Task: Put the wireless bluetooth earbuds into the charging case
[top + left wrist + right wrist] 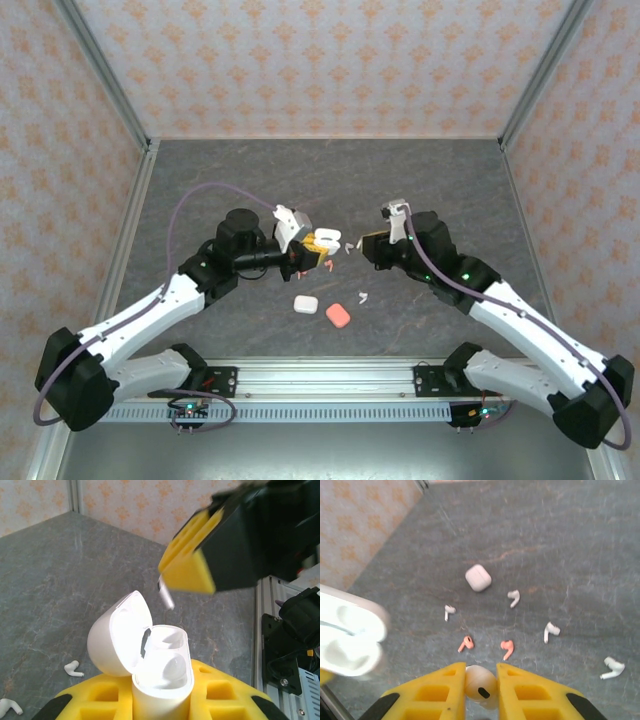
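Note:
My left gripper (162, 685) is shut on a white charging case (161, 692) held upright, with its lid (119, 632) swung open to the left. Both wells look hollow. My right gripper (481, 674) is shut on a white earbud (481, 685). In the left wrist view its yellow fingers (190, 570) hover just above and behind the open case, the bud's stem (166, 595) poking down. From above, the left gripper (318, 245) and right gripper (367, 245) face each other mid-table.
Loose on the table lie two pink earbuds (466, 643) (507, 648) and several white ones (514, 597) (449, 611) (551, 631) (612, 667). A closed white case (305, 303) and a pink case (338, 315) sit nearer the arm bases. Patterned walls enclose the table.

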Robot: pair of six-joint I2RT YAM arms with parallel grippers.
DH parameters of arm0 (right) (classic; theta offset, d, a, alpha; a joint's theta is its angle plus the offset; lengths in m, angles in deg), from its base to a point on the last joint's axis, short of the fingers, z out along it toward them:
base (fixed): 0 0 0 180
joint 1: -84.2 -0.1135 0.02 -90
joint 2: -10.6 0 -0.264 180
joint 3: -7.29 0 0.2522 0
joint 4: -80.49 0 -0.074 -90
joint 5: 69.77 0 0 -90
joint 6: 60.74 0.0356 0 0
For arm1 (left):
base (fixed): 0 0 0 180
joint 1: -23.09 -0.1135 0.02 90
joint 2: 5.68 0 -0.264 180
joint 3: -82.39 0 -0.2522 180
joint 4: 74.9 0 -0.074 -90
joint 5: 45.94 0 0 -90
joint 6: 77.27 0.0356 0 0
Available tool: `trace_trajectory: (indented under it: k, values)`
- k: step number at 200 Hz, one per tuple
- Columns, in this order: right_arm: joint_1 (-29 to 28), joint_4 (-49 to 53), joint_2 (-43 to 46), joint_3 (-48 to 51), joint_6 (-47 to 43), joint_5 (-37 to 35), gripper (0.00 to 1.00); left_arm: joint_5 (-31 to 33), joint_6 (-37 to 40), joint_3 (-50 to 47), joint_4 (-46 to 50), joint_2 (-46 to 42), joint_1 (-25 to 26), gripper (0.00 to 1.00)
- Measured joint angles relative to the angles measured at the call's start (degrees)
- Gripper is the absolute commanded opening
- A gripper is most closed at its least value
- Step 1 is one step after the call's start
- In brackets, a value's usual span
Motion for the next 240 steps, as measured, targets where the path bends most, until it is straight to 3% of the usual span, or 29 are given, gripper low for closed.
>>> trace_trajectory:
  k: [56, 114, 240]
  values:
    - [-1.1, -4.4, 2.1, -1.9, -2.2, 3.1, 0.19, -1.6, -0.2, 0.2, -0.8, 4.0, 0.8, 0.00]
    - [-4.2, -9.2, -1.7, -2.3, -3.9, 6.8, 0.19, -2.8, -0.2, 0.9, -0.8, 4.9, 1.5, 0.00]
    - [-5.4, -10.1, -3.9, -1.2, -4.2, 7.3, 0.19, -2.8, -0.2, 2.3, -0.8, 4.9, 1.5, 0.00]
